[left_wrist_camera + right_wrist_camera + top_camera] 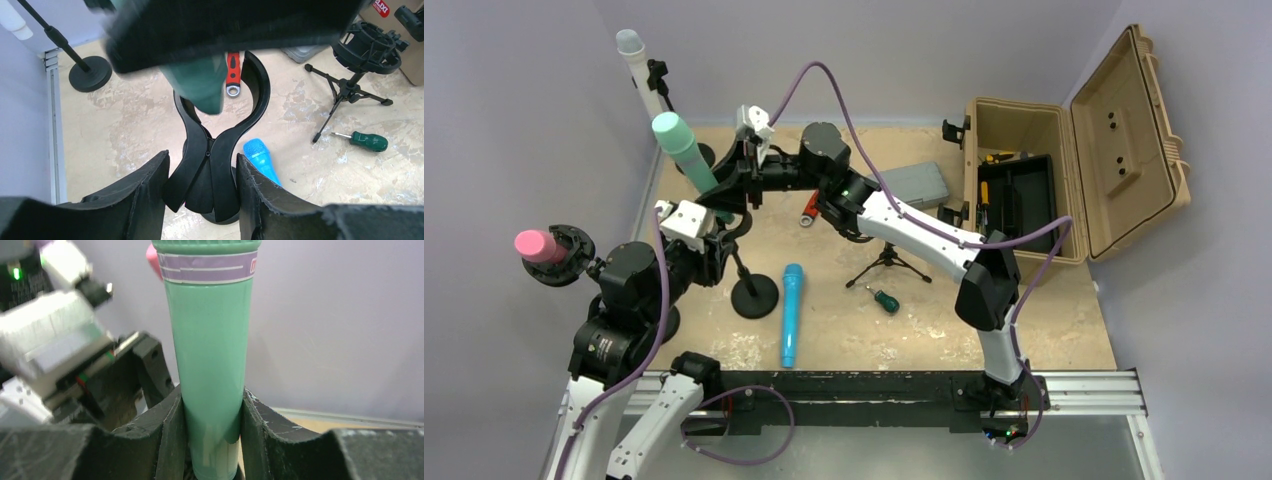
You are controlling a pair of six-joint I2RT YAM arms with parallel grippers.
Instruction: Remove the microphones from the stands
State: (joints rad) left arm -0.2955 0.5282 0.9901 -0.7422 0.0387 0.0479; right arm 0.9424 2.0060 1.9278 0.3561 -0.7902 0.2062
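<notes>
- Right hand [212,432]: closed on the green microphone [212,340], both fingers pressed flat to the lower body, the mic upright between them.
- From above, the green microphone tilts head-up toward the far left, over the stand [754,296] with the round black base.
- Left hand [202,195]: set narrow, one finger on each side of the clip's [210,150] stem. Fingers are right beside it; cannot tell whether they press on it.
- Mic tail end sits at the mouth of the clip's two curved arms; cannot tell whether it is seated or free.
- On the surface [1044,310]: blue microphone [791,315] lying flat just beside the stand base; green-handled screwdriver [885,300] and small tripod [889,262] nearby.
</notes>
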